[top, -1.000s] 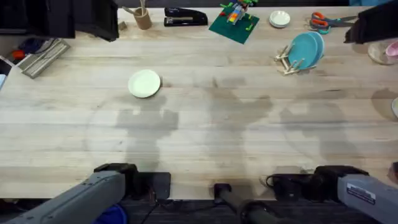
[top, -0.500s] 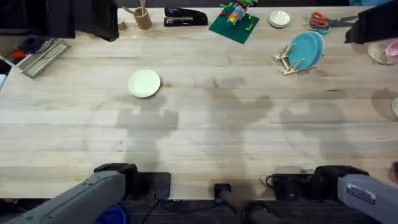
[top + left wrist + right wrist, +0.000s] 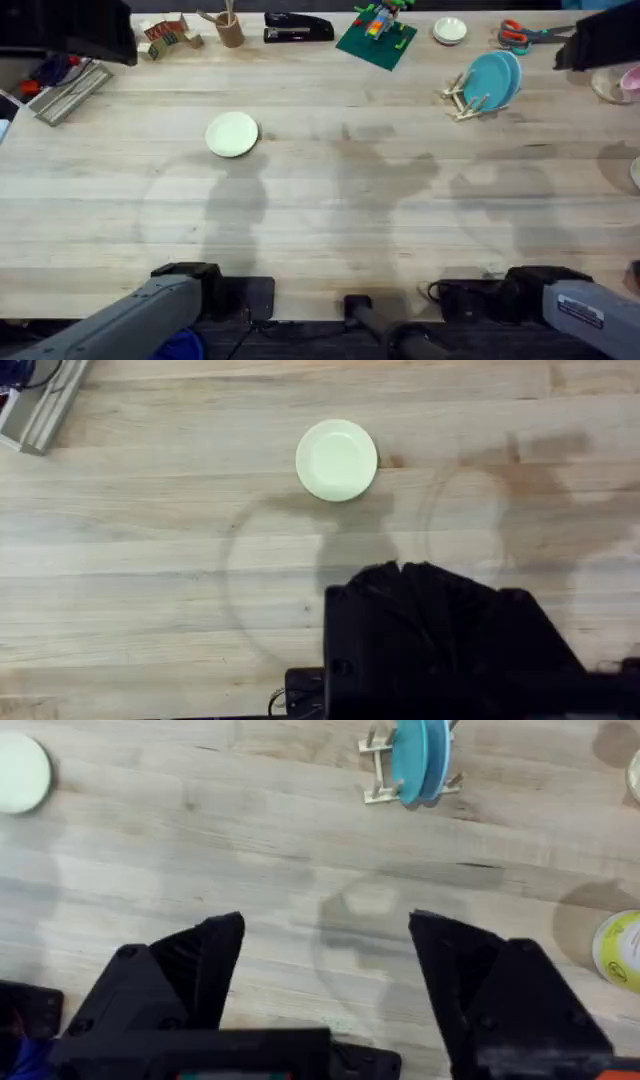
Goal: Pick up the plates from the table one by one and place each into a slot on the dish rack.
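A pale cream plate lies flat on the table, left of centre; the left wrist view looks down on this plate well ahead of my left gripper, whose black fingers form one closed mass. At the far right the dish rack holds two teal plates upright in its slots, and the rack also appears in the right wrist view. My right gripper is open over bare wood with nothing between its fingers. Both arms are held high over the table.
Along the far edge stand a cup of sticks, a black stapler, a green toy board, a small white dish and scissors. A pink bowl sits far right, a metal piece far left.
A dark shape at the far left corner has pulled away to the left, uncovering several small letter blocks, and its shadow on the table has narrowed. Neither arm nor any plate has moved.
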